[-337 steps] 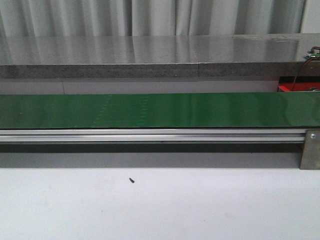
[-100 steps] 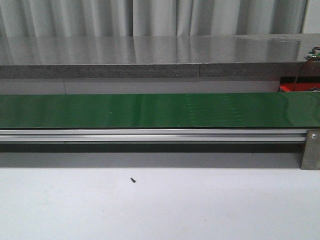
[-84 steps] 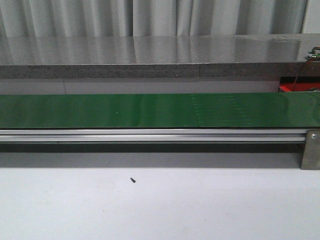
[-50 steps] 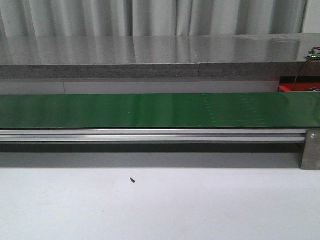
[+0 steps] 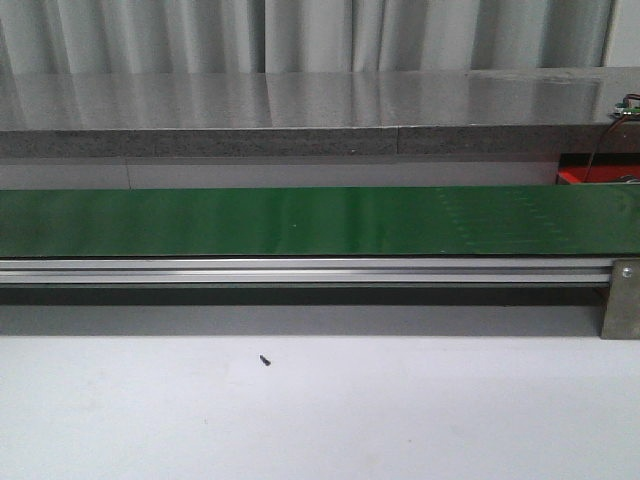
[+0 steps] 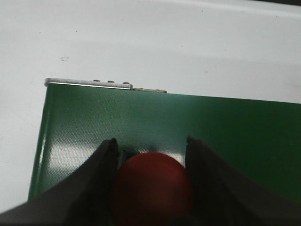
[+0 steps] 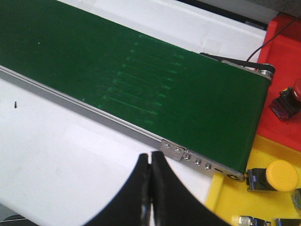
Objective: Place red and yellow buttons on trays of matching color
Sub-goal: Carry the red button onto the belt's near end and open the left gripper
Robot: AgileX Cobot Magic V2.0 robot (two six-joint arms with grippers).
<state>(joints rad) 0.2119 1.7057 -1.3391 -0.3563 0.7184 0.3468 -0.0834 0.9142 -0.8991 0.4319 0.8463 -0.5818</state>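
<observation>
Front view: a green belt is running across behind a white table.

Left wrist view: the left gripper is clasping a red button between its jaws, above the belt's end.

Right wrist view: the right gripper is sitting with jaws pressed together, empty; a yellow button is lying on the yellow tray beside them.

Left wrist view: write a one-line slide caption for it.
Left gripper closed around a red button above the end of the green conveyor belt.

Front level; wrists above belt
</observation>
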